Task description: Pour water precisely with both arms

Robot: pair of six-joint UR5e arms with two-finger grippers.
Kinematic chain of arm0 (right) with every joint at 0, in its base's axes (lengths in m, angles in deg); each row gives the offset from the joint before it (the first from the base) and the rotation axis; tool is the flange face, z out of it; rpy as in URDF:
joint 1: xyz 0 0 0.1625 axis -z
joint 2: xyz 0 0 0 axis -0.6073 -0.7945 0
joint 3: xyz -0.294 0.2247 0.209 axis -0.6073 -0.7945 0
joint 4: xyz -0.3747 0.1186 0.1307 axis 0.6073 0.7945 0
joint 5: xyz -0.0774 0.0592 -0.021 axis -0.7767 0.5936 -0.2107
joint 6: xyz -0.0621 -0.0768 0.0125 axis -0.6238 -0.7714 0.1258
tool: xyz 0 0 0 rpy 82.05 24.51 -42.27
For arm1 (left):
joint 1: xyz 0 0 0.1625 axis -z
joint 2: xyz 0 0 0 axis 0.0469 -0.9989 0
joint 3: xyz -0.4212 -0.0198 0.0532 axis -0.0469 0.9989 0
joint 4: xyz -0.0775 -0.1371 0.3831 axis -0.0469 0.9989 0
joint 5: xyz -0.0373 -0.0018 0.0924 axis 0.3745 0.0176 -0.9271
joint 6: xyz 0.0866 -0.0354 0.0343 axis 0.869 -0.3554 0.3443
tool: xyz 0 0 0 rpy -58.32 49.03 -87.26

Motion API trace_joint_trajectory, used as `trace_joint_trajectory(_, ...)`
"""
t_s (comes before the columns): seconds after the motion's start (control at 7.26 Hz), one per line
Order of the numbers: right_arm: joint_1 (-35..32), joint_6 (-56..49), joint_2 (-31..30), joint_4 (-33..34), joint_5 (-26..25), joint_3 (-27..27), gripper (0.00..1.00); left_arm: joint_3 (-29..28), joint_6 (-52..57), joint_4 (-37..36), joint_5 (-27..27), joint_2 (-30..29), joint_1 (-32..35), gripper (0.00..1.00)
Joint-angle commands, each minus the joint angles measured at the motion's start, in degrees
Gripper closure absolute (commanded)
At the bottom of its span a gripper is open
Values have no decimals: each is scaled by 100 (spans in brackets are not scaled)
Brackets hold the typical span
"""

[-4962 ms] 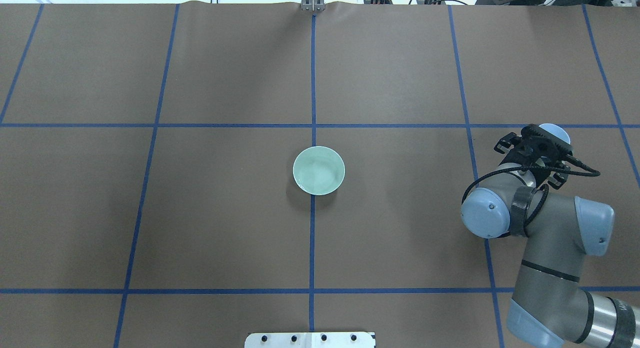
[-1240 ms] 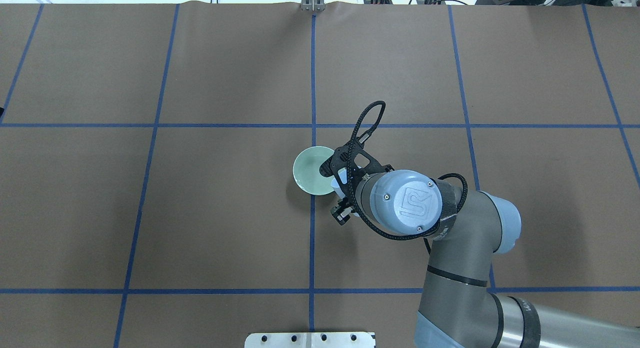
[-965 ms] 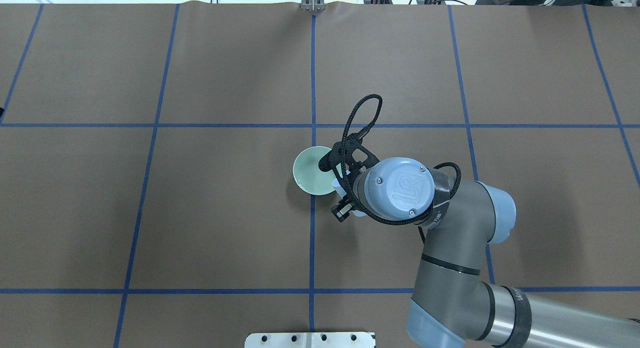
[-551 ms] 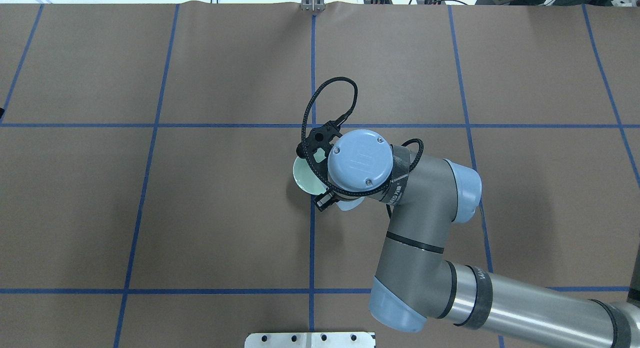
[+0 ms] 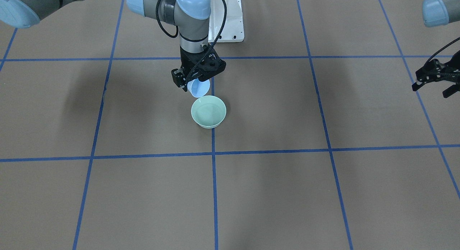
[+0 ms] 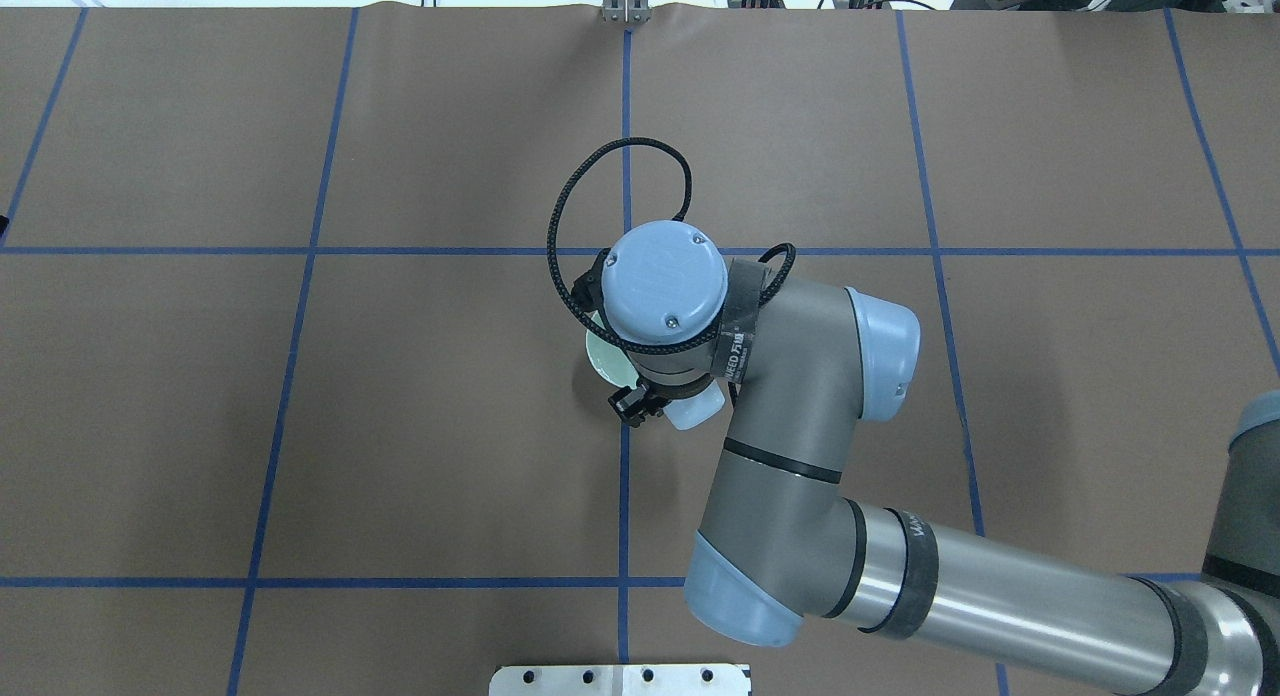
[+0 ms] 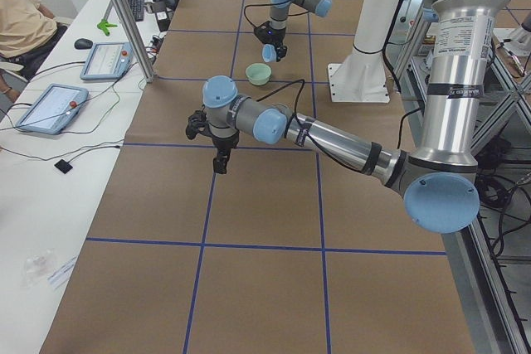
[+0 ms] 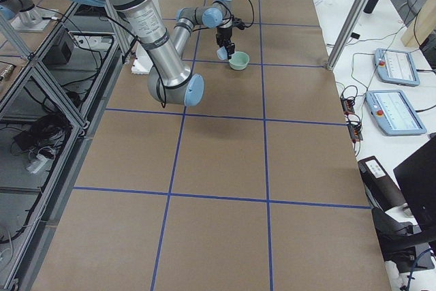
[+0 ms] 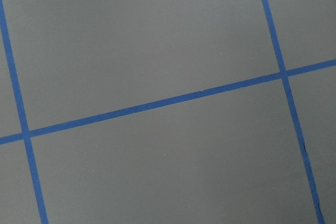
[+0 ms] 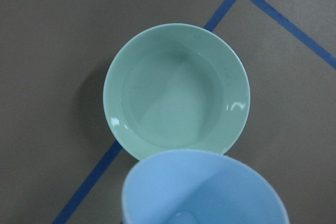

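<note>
The right gripper [image 5: 194, 84] grasps a blue cup [image 5: 198, 88], tilted with its lip just over the near rim of the green bowl [image 5: 208, 113]. No water shows in the bowl, only glints at the wall. No stream shows, and I cannot tell whether the cup holds any. The pour looks to be only starting, and what is left is likely tipping the cup further, righting it and setting it down. The left gripper [image 5: 432, 85] hangs well apart over the table [image 9: 157, 40], fingers spread, holding nothing, so only 1 arm is working.
</note>
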Motion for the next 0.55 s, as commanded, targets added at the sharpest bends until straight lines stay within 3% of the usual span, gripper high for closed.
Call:
trace_joint_trajectory(0.0,-25,-3,388,250,110,-468,100,0,0,0,0,1,3,0)
trace_joint_trajectory(0.41,-60,40,704,862,296,-661,100,9,0,0,26,1,3,0)
